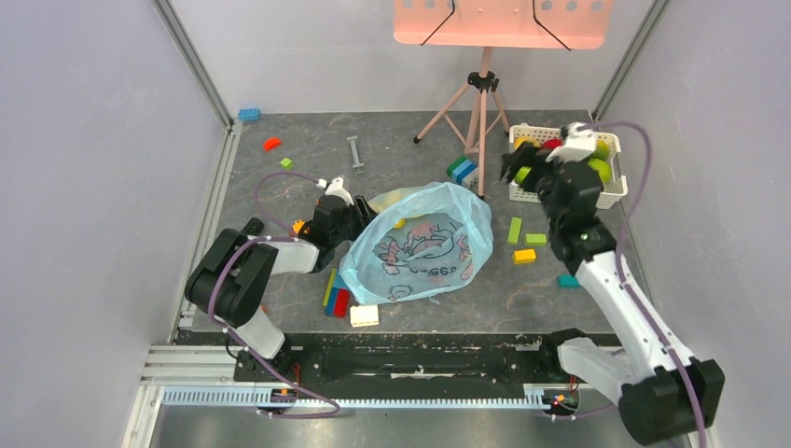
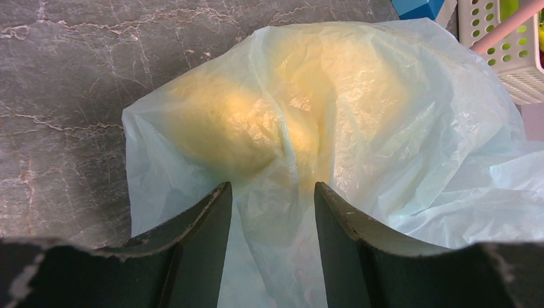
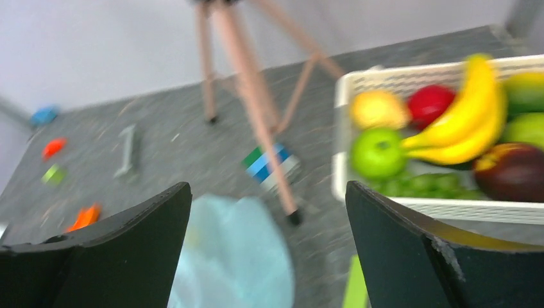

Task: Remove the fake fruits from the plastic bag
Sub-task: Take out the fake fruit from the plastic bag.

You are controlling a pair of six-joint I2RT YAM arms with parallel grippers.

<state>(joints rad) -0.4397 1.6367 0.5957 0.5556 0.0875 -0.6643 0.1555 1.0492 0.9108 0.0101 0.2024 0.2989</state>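
The light-blue plastic bag (image 1: 424, 247) (image 2: 385, 128) (image 3: 237, 256) lies mid-table, print side up. A yellow fruit (image 2: 224, 122) shows through its film at the left end. My left gripper (image 1: 350, 224) (image 2: 272, 192) is at the bag's left edge, its jaws partly apart, and the bag lies beyond the empty gap. My right gripper (image 1: 520, 168) (image 3: 268, 192) hovers open and empty beside the white basket (image 1: 611, 196) (image 3: 340, 141). A banana bunch (image 3: 462, 115) and a dark maroon fruit (image 3: 513, 170) lie in the basket.
The basket also holds a red apple (image 3: 430, 102) and a green apple (image 3: 378, 153). A pink tripod (image 1: 480, 112) stands behind the bag. Building blocks (image 1: 336, 297) lie scattered around the bag. Grey walls enclose the table on both sides.
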